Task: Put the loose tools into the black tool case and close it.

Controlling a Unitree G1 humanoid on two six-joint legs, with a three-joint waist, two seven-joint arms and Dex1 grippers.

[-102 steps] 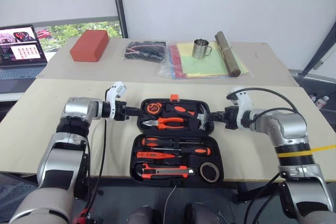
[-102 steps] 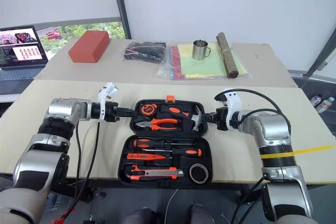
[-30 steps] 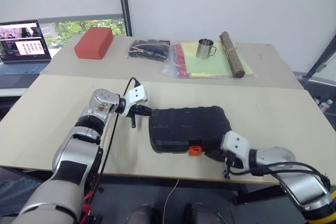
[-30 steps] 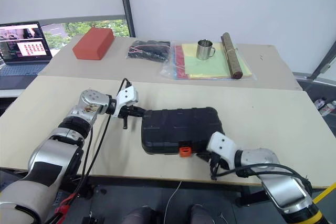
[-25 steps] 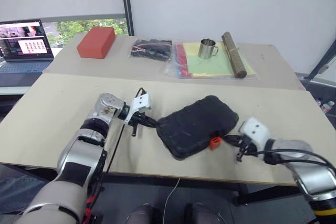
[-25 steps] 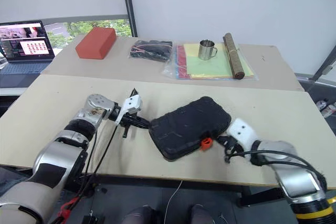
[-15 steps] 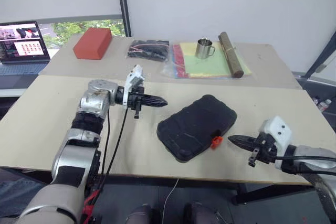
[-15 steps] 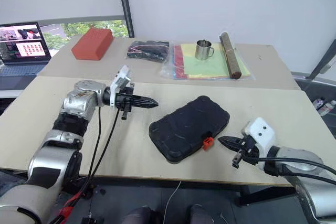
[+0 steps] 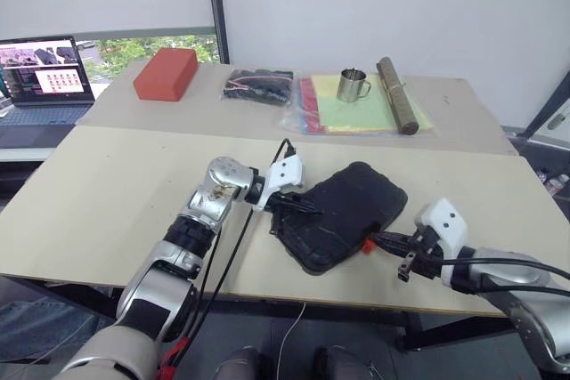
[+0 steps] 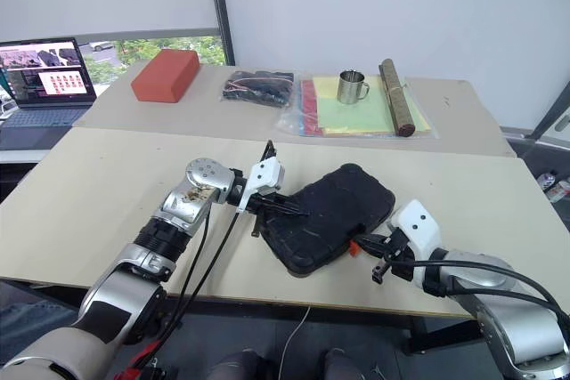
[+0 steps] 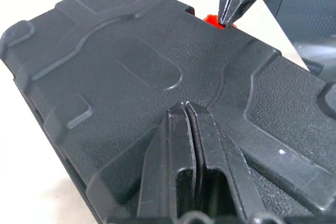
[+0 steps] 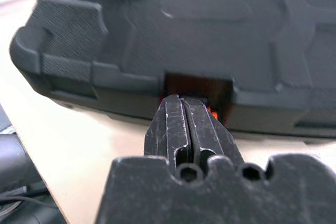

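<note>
I've got the black tool case (image 9: pixel 343 214) lying shut and askew near the table's front edge, my left gripper (image 11: pixel 187 109), fingers together, bearing on its lid while my right gripper (image 12: pixel 181 104), also pinched closed, noses the orange latch (image 9: pixel 367 244) (to snap it, I reckon).

The case (image 11: pixel 157 66) is black moulded plastic, matt, with a fine grainy texture. Its latch (image 9: pixel 366 244) is smooth orange plastic. The bench (image 9: pixel 107 193) looks like pale matt wood. The cup (image 9: pixel 353 84) is shiny metal.
</note>
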